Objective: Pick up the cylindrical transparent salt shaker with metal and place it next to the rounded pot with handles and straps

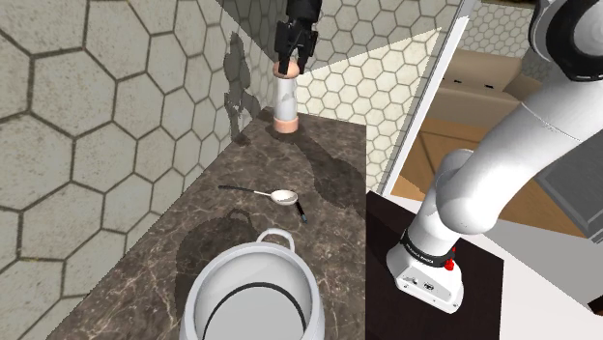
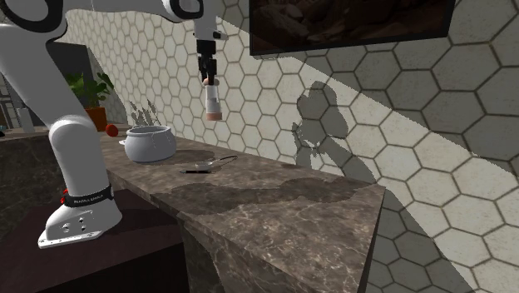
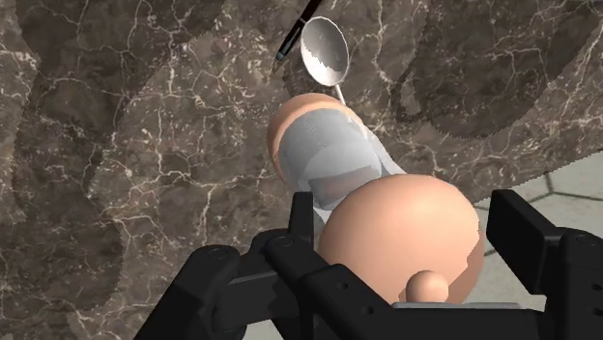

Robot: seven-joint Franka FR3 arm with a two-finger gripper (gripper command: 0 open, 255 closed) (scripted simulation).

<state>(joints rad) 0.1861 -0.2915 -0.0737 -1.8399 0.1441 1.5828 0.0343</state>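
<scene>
step: carrying shaker, top centre | jaws: gripping its top | tip: moving it upright, setting down just beside pot, lower centre, not touching

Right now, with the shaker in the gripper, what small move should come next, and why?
Probably carry the salt shaker toward the pot: the gripper clasps it, seemingly clear of the counter, and the pot sits beyond the spoon.

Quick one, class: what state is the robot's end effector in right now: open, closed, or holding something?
The end effector is closed, holding the salt shaker by its peach-coloured top.
</scene>
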